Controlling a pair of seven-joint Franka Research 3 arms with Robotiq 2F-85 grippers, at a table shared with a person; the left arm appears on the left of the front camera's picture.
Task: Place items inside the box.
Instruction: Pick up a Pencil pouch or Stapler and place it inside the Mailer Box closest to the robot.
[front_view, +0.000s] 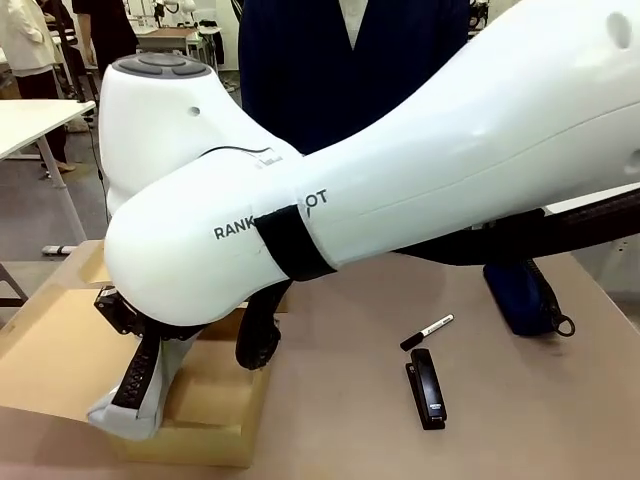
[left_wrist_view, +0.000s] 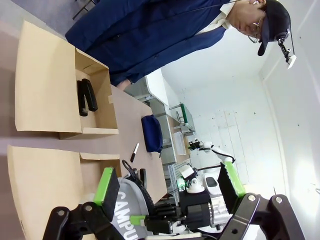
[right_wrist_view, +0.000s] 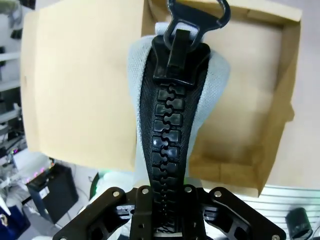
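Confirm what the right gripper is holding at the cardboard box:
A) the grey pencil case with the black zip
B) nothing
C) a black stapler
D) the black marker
A: in the right wrist view the right gripper is shut on the grey pencil case, zip toward the camera, over the box. The marker and a stapler lie on the table.

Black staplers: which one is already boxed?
The black stapler inside the open cardboard box, left wrist view; the other stapler lies on the table beside the black marker.
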